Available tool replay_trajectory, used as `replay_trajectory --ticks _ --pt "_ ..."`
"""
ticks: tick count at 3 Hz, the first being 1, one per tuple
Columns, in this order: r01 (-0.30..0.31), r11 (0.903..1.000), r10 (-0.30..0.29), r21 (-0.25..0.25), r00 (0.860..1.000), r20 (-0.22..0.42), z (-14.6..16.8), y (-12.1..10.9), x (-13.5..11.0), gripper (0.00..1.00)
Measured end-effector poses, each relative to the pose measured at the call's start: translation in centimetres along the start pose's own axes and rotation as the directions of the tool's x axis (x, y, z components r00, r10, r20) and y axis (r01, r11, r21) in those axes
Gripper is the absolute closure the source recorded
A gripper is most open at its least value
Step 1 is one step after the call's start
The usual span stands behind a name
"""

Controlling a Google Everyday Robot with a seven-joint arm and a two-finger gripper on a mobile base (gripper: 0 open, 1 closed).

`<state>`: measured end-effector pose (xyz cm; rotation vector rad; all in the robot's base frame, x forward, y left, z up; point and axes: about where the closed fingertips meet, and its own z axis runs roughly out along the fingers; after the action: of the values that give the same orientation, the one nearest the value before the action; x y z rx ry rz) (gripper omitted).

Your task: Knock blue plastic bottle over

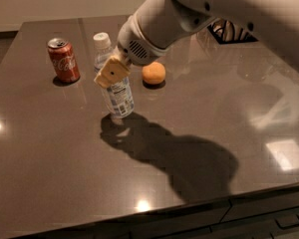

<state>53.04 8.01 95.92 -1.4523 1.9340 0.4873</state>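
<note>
The blue plastic bottle (118,99) is clear with a white cap and a pale blue-white label. It is just above the dark table (60,158), left of centre, with its top leaning a little to the back left. My gripper (112,72) comes in from the upper right on a white arm. Its tan tip is right against the middle of the bottle and covers that part of it. The bottle's base is slightly off the table.
A red Coca-Cola can (64,59) stands upright to the left of the bottle. An orange (154,73) lies just to its right. A dark object (229,31) sits at the back right. The table's front edge runs along the bottom.
</note>
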Motion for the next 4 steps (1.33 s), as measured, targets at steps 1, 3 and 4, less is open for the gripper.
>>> replay_trajectory --ticks 1,3,4 --pt "0.043 0.999 -0.044 -0.013 0.991 -0.125 -2.0 -0.1 0.6 1.0" --pt "0.176 0.9697 -0.234 -0.169 0.867 -0.439 -3.1 2.4 5.2 1.0" --pt "0.216 0.9417 -0.322 -0.258 0.802 -0.503 -2.3 3.8 6.5 1.0"
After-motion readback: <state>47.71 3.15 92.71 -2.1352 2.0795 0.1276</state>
